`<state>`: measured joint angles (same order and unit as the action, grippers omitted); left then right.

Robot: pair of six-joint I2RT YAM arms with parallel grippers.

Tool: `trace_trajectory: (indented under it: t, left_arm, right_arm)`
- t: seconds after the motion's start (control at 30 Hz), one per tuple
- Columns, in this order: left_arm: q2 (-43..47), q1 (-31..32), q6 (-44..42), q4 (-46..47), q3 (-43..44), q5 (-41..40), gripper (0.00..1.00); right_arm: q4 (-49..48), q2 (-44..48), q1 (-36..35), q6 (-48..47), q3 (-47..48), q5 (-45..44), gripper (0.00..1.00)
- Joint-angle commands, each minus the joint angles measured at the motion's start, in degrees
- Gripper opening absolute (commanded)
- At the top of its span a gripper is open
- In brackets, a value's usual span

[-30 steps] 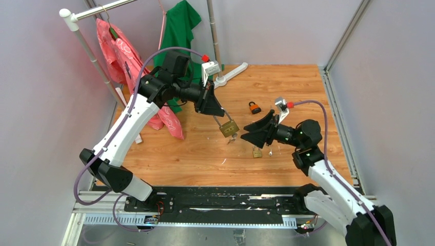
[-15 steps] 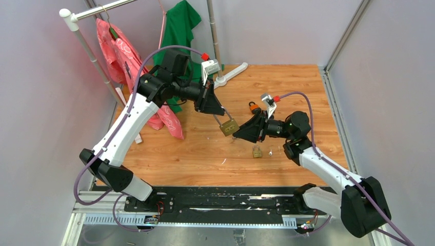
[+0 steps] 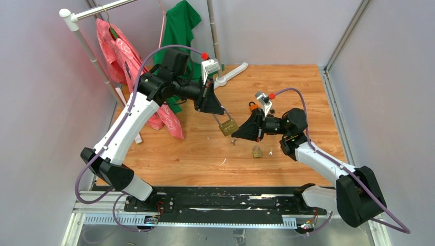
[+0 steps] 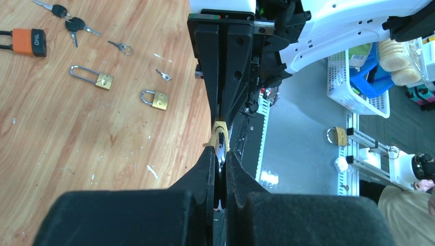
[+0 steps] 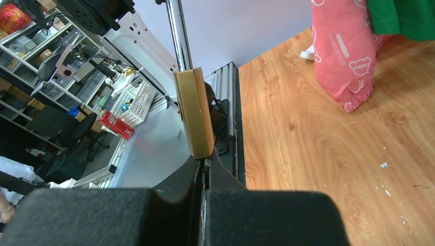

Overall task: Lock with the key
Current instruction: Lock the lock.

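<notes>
Your desk [image 3: 287, 87] is a wood-grain board walled in grey, with a clothes rail [image 3: 82, 36] at the back left carrying pink garments [image 3: 120, 56] and a green one [image 3: 180, 28]. Loose on the wood you have an orange padlock [image 4: 29, 41], black-headed keys [image 4: 66, 18], a long-shackle brass lock [image 4: 92, 77] and a small brass lock [image 3: 257, 151]. Your left gripper [image 3: 214, 114] has its jaws closed on the shackle of the brass padlock [image 3: 229, 127], which hangs above the middle of the desk. Your right gripper [image 3: 238, 135] meets that padlock's underside with jaws pressed together; whatever they pinch is hidden. Beyond the desk edge, white baskets [image 4: 359, 82] hold blue and yellowish items.
</notes>
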<state>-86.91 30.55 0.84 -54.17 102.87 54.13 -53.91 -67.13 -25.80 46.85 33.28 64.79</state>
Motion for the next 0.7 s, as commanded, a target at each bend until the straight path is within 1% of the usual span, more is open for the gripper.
trace_trajectory:
  t: [0.0,0.23,0.37,0.47,0.6,0.67]
  left_arm:
    - [-0.39,0.39,0.61,2.05,2.22,1.68,0.00]
    - [-2.03,-2.10,1.22,2.18,3.50,1.14,0.00]
    - [-2.60,-2.97,1.67,2.46,4.84,0.53,0.00]
    - [-2.75,-3.17,1.39,2.57,4.92,0.20,0.00]
    - [-3.53,-3.12,0.28,2.45,-0.02,1.24,0.00]
    - [-4.95,-3.05,-0.44,2.03,-4.17,1.57,0.00]
  right_arm:
    - [2.89,0.52,-1.28,0.32,1.19,2.00,0.00]
    - [10.49,8.64,-1.35,-3.03,-8.78,0.48,0.00]
    - [23.23,15.82,-1.31,-8.03,-12.69,-1.85,0.00]
    - [30.04,21.17,-1.65,-8.93,-13.32,-5.41,0.00]
    - [47.70,25.88,-1.66,-12.76,-10.31,-12.95,0.00]
    - [52.05,27.41,-1.62,-12.15,-9.79,-16.17,0.00]
